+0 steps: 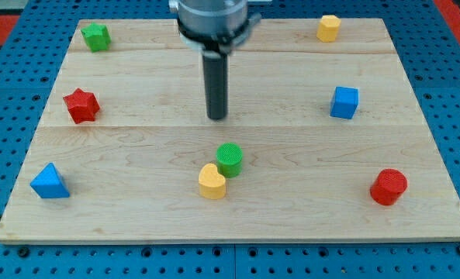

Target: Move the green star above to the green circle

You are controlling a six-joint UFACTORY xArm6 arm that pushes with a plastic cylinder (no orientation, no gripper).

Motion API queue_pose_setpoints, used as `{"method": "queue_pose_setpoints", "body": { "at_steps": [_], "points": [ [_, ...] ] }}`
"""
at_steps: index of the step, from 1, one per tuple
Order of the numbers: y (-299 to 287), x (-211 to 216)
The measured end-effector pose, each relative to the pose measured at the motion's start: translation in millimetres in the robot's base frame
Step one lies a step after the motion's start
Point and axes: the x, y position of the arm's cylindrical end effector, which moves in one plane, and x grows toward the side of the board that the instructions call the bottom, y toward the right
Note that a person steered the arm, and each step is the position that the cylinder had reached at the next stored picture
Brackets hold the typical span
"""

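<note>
The green star (96, 36) lies at the board's top left corner. The green circle (230, 159) stands below the board's middle, touching a yellow heart (212, 181) at its lower left. My tip (216, 117) rests on the board just above the green circle, a short gap apart from it, and far to the right of and below the green star. It touches no block.
A red star (81, 105) lies at the left, a blue triangle (50, 182) at the bottom left. A yellow hexagon (328, 28) is at the top right, a blue cube (344, 102) at the right, a red cylinder (388, 187) at the bottom right.
</note>
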Motion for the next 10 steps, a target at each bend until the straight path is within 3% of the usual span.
{"method": "queue_pose_setpoints", "body": {
  "at_steps": [2,3,4,6,7,10],
  "points": [
    [-92.6,-169.6],
    [-121.9,-198.2],
    [-139.9,-199.0],
    [-260.1,-198.8],
    [-267.3,-180.8],
    [-180.7,-79.6]
  ]
}}
